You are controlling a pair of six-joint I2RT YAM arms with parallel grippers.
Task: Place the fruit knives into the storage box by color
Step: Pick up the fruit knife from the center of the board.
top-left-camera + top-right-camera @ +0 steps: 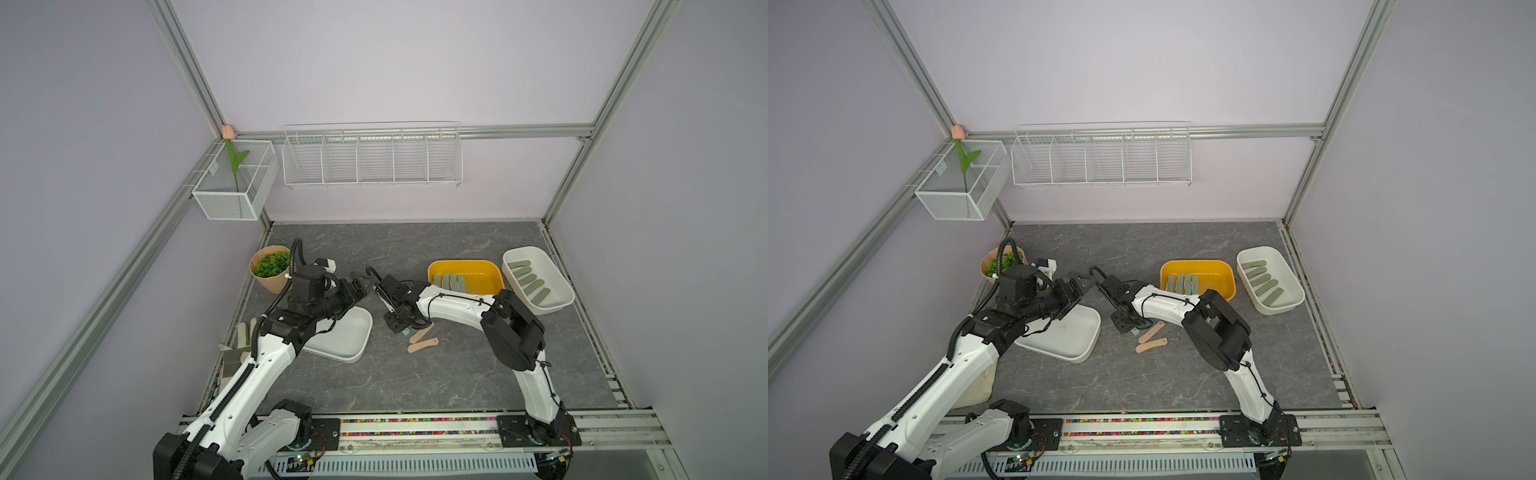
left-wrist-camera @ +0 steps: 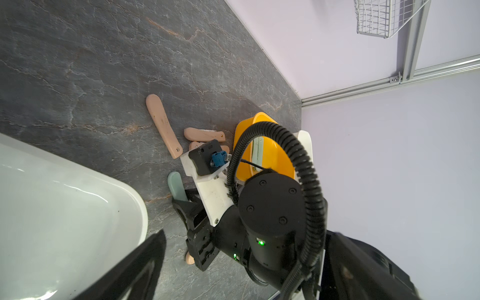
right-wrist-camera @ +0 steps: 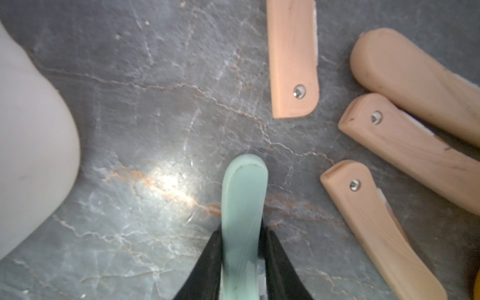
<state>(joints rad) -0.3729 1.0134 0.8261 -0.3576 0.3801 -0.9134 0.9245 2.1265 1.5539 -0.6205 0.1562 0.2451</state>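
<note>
Right hand (image 3: 242,232) pointed down at table (image 3: 155,104), pinching mint knife (image 3: 244,192).

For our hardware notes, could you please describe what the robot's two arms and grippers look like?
Both arms have white links and black joint housings. The left arm carries a thick black corrugated conduit; the right arm has thin black cables, a corrugated loop at its wrist camera and green lights. The left gripper and right gripper are black.

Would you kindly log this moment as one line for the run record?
right hand: gripping mint knife | loose: six peach knives on table | left hand: near white tray
</note>
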